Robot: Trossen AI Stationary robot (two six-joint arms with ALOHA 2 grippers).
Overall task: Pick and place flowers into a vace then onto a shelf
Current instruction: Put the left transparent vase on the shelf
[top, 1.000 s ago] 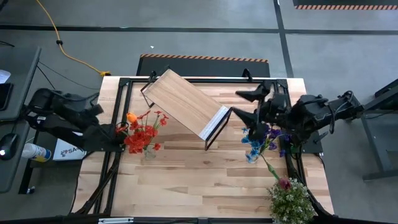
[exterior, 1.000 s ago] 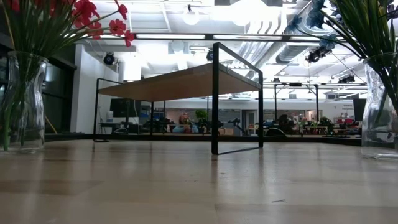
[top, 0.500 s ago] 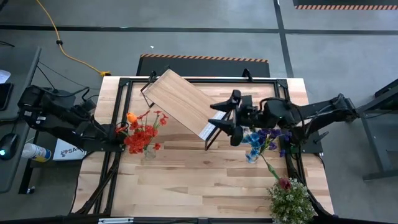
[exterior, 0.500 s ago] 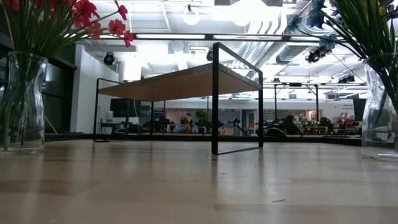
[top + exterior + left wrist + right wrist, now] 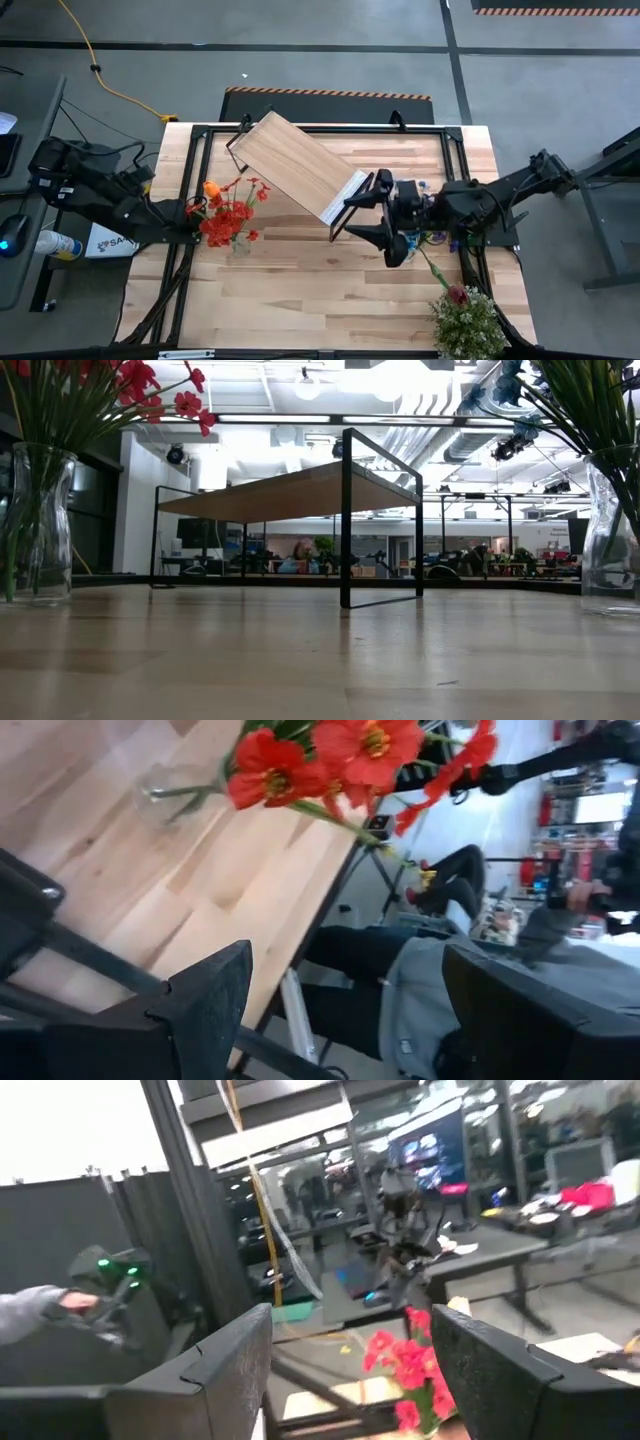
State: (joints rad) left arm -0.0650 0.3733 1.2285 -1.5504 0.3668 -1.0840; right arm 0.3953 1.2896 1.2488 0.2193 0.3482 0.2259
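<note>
Right arm swung in toward the shelf
Right gripper (image 5: 380, 218), fingers apart and empty, now hovers beside the light wood, black-framed shelf (image 5: 290, 160); left gripper (image 5: 340, 1010) waits apart, left edge.

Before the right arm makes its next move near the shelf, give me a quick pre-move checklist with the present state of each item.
1. Right gripper jaws open and holding nothing: ok.
2. Left gripper jaws open, waiting at the table's left edge beside the red flowers: ok.
3. Shelf upright on its legs with a bare top: ok.
4. Red flowers standing in their glass vase: ok.
5. Blue and purple flowers clear of the right arm: not ok; from above the arm covers most of them.
6. Contact between the right gripper and the shelf's near corner: cannot tell; they lie very close in the high view.
</note>
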